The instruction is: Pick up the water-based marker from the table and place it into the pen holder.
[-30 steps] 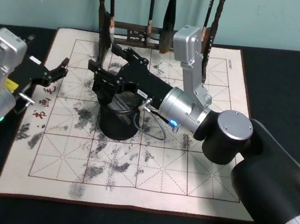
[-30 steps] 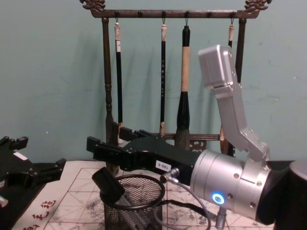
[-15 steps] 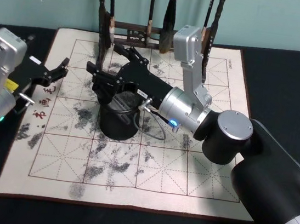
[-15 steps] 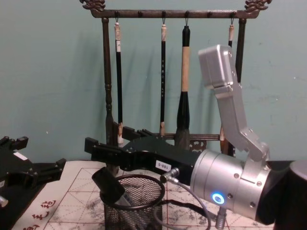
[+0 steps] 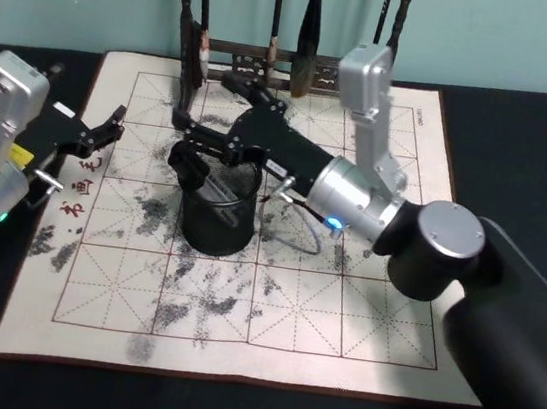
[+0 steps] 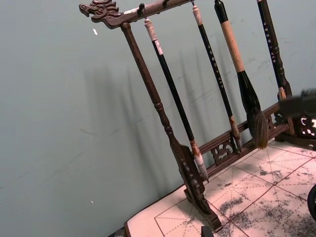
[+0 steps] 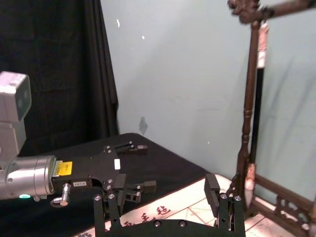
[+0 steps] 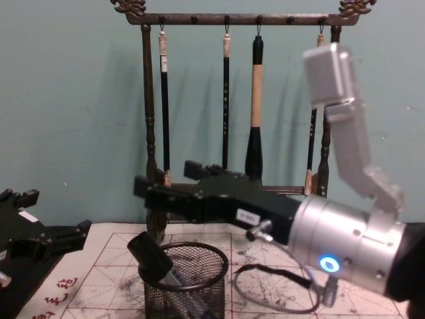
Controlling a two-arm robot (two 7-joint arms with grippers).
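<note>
Chest view, marker (image 8: 154, 260) leaning in pen holder (image 8: 184, 279), right gripper (image 8: 163, 189) above, spread and empty, brush rack (image 8: 149, 133) behind.

Pen holder (image 5: 216, 219): black wire mesh. Mat (image 5: 241, 301): white, red grid, red characters at left, grey-black ink smudges. Table (image 5: 522, 157): black. Far wall (image 8: 73, 106): teal.

Marker (image 8: 154, 261): black, thick-capped, standing tilted inside the pen holder (image 8: 184, 286), cap end leaning on and above the rim. Pen holder: round black wire-mesh cup, solid rim, upright on the white ink-smudged mat of the table (image 5: 523, 147).
</note>
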